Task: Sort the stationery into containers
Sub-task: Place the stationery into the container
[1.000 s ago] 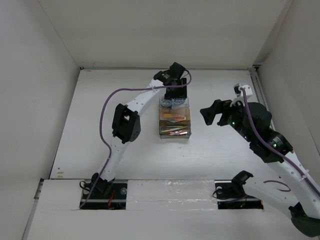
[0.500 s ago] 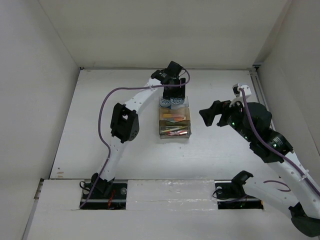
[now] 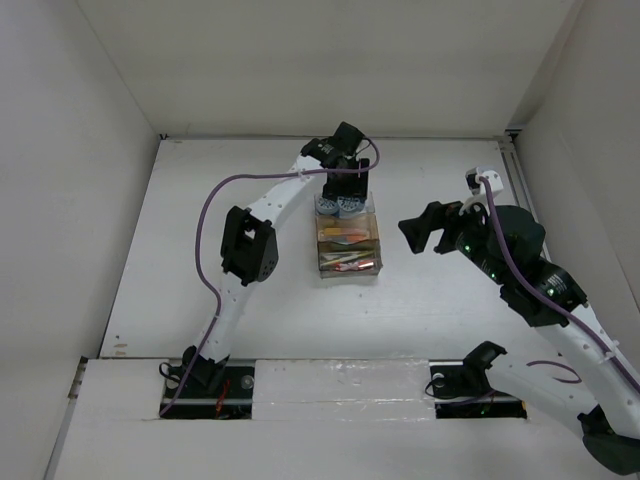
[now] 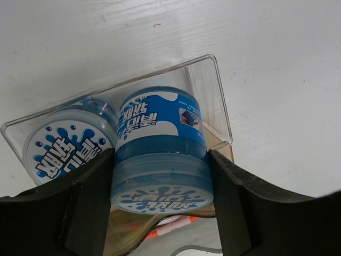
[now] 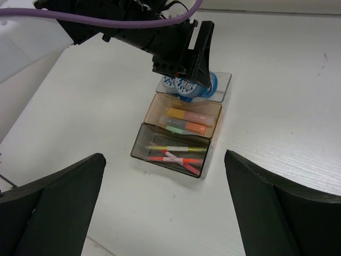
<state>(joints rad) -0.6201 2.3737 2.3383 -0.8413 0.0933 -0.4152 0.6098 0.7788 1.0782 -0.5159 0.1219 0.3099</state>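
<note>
Your left gripper (image 4: 160, 198) is clenched on a round blue-and-white patterned jar (image 4: 160, 144). It holds the jar in the far compartment of the clear plastic divided organizer (image 5: 141, 143), against a second matching jar (image 4: 64, 144) already lying there. The thin yellow and red pens (image 5: 173, 152) fill the near compartment and the short orange and green markers (image 5: 189, 120) the middle one. Your right gripper (image 3: 415, 232) hangs spread wide and empty, well apart on the right over the white tabletop (image 3: 200, 250).

The fit looks tight. If you press down, the held jar could jam against its neighbour or the clear end wall. It could then tip the light organizer or shove it along the tabletop. I cannot tell whether the jar is seated on the floor of the compartment. If you let go too early, it may topple over the low wall.

Compared with a second ago, the left wrist has shifted slightly leftward in the top view, while the right arm has barely moved.
</note>
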